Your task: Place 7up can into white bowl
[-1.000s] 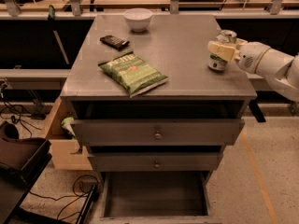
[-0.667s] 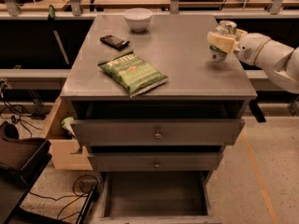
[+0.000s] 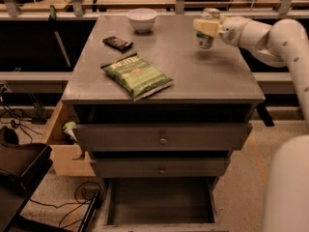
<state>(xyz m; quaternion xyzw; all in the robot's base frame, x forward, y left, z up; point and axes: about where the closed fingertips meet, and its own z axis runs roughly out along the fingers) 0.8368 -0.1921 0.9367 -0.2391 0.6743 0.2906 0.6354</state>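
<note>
The 7up can (image 3: 205,38), white-silver with green markings, is held by my gripper (image 3: 204,27) a little above the right rear part of the grey cabinet top (image 3: 193,76). The gripper's pale fingers (image 3: 203,25) are shut around the can's upper part. My white arm (image 3: 270,35) reaches in from the right. The white bowl (image 3: 142,19) stands upright at the back middle of the top, well to the left of the can. It looks empty.
A green chip bag (image 3: 136,74) lies on the front left of the top. A small dark flat object (image 3: 118,43) lies behind it. Below are shut drawers (image 3: 163,138) and an open bottom drawer (image 3: 161,207). A wooden box (image 3: 63,144) stands at the left.
My gripper has lifted the can off the cabinet top and carried it back and to the left, toward the bowl.
</note>
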